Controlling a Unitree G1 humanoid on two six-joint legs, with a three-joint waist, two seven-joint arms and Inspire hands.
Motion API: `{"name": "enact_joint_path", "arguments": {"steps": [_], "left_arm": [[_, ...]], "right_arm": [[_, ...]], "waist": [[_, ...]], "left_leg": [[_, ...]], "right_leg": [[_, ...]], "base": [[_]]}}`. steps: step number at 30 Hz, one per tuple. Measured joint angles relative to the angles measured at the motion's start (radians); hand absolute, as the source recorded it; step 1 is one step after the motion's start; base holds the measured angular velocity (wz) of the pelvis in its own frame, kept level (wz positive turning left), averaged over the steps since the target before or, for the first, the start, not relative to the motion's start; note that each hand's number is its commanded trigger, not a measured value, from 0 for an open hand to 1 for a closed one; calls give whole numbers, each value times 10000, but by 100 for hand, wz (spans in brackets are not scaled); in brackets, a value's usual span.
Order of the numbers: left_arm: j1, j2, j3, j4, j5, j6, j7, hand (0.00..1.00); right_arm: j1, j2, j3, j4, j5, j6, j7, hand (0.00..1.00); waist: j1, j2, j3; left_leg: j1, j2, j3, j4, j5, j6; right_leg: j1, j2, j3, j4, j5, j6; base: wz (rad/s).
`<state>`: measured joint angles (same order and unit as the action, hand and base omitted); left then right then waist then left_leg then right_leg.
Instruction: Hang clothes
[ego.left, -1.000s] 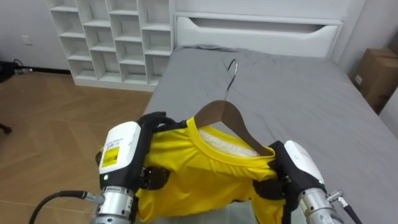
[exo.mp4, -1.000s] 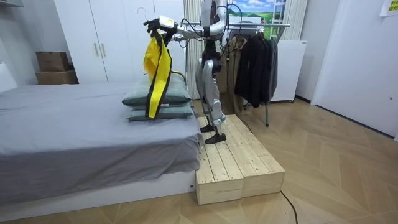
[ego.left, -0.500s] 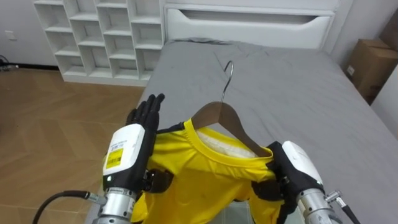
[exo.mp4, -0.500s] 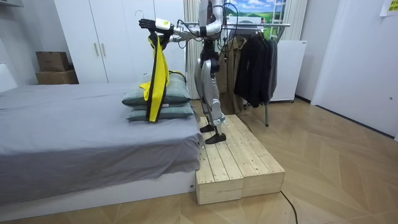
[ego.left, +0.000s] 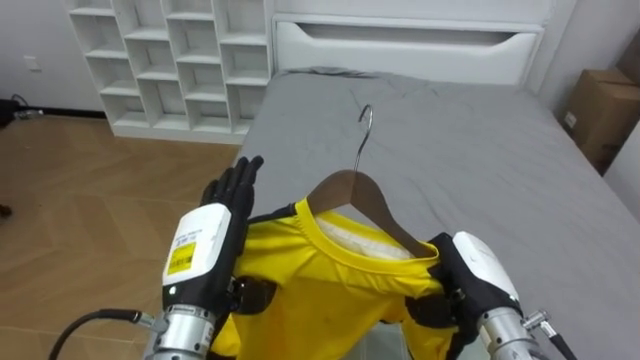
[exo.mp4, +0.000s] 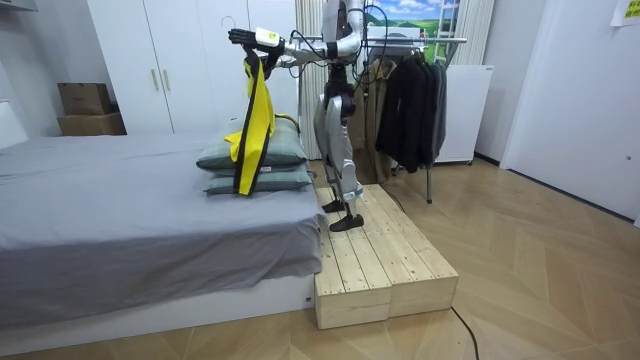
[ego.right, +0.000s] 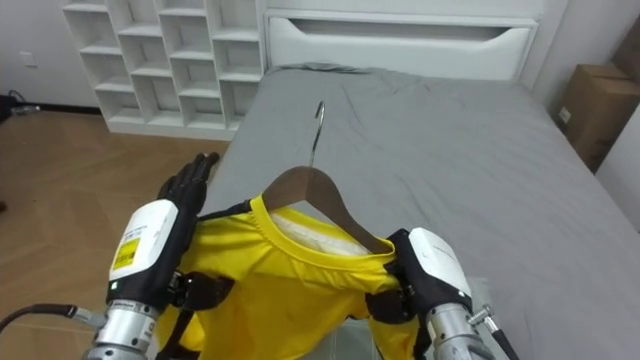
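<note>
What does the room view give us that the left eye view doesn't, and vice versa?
Room view adds: the clothes rack of dark garments behind the robot, the wooden platform it stands on, and the stacked pillows on the bed. Left eye view adds: the white cubby shelf and the wooden hanger sitting in the collar. Both: the yellow shirt held up over the grey bed, left hand open with straight fingers, right hand at the other shoulder.
</note>
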<state>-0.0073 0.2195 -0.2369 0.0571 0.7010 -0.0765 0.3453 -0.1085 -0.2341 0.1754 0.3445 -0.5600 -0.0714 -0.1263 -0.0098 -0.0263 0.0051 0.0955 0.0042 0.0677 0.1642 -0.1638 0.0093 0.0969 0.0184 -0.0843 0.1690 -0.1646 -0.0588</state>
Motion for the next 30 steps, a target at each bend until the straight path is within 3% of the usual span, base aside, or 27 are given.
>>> {"name": "enact_joint_path", "arguments": {"steps": [2, 11, 14, 17, 23, 30], "left_arm": [[-1, -1, 62, -30, -58, -63, 1, 0], [13, -20, 920, -284, 9, -454, 567, 0], [107, -16, 1406, -1260, 203, -878, 1058, 0], [249, -17, 1980, -2010, 218, -1264, 1675, 0], [595, -29, 3196, -2555, -4, -1362, 2106, 0], [1333, -57, 3502, -2554, -612, -1417, 2132, 0]], "right_arm": [[10, -41, -6, 1, 27, 0, -37, 100], [72, -55, -376, 48, 45, -76, -175, 100], [313, -95, -636, 36, -102, -384, -193, 100], [501, -92, -1088, 27, -408, -419, -191, 100], [1283, -96, -1457, -407, -787, -419, -189, 100], [1668, -116, -1873, -518, -763, -485, -189, 100]], "waist": [[48, 55, -35], [245, 55, -37], [411, 61, -35], [439, 91, -45], [479, 110, -59], [550, 143, -55]], "left_leg": [[8, 1, -5, 1, 1, -1], [22, 0, -252, 4, 0, -3], [-78, -24, -267, 41, -1, -3], [-176, -63, -314, 43, 0, -1], [-209, -107, -307, 28, 1, 0], [-113, -133, -327, 10, 0, 0]], "right_leg": [[3, -3, -6, -4, -1, -4], [93, -25, -257, -26, -4, -8], [8, -57, -281, -25, -22, -24], [-69, -82, -318, -23, -37, -10], [-82, -114, -320, -35, -62, 22], [7, -148, -286, -45, -74, 42]], "base": [[0], [6], [0], [5], [0], [-2]]}}
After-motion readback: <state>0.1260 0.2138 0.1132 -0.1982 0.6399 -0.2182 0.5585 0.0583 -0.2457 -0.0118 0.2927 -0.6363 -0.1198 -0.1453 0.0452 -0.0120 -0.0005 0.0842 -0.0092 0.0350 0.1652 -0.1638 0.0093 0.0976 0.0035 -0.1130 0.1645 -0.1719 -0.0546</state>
